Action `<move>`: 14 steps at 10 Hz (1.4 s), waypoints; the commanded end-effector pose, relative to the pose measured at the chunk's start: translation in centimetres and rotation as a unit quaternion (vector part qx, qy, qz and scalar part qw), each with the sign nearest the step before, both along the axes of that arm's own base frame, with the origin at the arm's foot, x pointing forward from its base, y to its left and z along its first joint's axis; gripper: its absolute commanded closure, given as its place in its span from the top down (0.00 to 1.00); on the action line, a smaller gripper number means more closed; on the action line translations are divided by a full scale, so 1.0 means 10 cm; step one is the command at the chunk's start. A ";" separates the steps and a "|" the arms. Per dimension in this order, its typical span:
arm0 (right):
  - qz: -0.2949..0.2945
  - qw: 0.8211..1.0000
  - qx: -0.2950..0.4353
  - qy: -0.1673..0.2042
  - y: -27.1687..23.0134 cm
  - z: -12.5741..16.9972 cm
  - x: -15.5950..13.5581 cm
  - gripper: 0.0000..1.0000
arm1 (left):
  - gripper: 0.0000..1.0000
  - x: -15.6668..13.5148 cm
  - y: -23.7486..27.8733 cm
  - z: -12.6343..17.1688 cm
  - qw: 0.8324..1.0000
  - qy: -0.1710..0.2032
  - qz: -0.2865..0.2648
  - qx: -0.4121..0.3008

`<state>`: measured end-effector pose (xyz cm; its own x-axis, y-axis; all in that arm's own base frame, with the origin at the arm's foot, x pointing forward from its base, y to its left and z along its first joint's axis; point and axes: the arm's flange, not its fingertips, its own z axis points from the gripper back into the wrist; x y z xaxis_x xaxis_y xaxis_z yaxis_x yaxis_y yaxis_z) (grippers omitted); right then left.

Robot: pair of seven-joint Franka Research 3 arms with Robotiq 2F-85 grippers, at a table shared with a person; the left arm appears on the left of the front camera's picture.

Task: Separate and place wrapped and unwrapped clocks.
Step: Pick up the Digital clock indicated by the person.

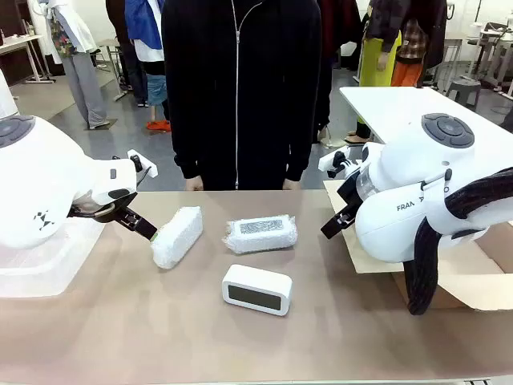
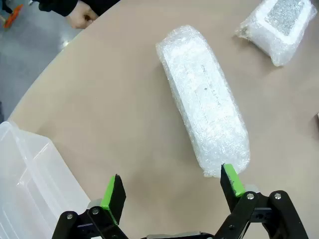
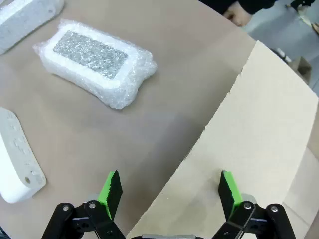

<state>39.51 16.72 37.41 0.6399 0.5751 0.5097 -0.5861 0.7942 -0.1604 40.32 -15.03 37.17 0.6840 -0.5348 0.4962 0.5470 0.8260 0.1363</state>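
Two clocks in white bubble wrap lie on the brown table: one at the left, one in the middle. The bare white clock with a dark face stands nearer the front. My left gripper hovers open just left of the left bundle. In the left wrist view that bundle stretches away from the open left gripper, its near end by one green pad. My right gripper is open and empty. In the right wrist view the right gripper hangs over the cardboard's edge, the middle wrapped clock and the bare clock beyond.
A clear plastic bin sits at the table's left, under my left arm, and shows as a bin in the left wrist view. An open cardboard box stands at the right side. A person in black stands at the far edge, both hands near the table.
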 end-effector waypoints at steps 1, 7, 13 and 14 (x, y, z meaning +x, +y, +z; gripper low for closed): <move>0.000 1.000 0.000 0.000 0.00 0.00 0.00 1.00 | 1.00 0.00 0.00 0.00 1.000 0.000 0.000 0.000; 0.000 1.000 0.000 0.000 0.00 0.00 0.00 1.00 | 1.00 0.00 0.00 0.00 1.000 0.000 0.000 0.000; 0.000 1.000 0.000 0.000 0.00 0.00 0.00 1.00 | 1.00 0.00 0.00 0.00 1.000 0.000 0.000 0.000; 0.000 1.000 0.000 0.000 0.00 0.00 0.00 1.00 | 1.00 0.00 0.00 0.00 1.000 0.000 0.000 0.000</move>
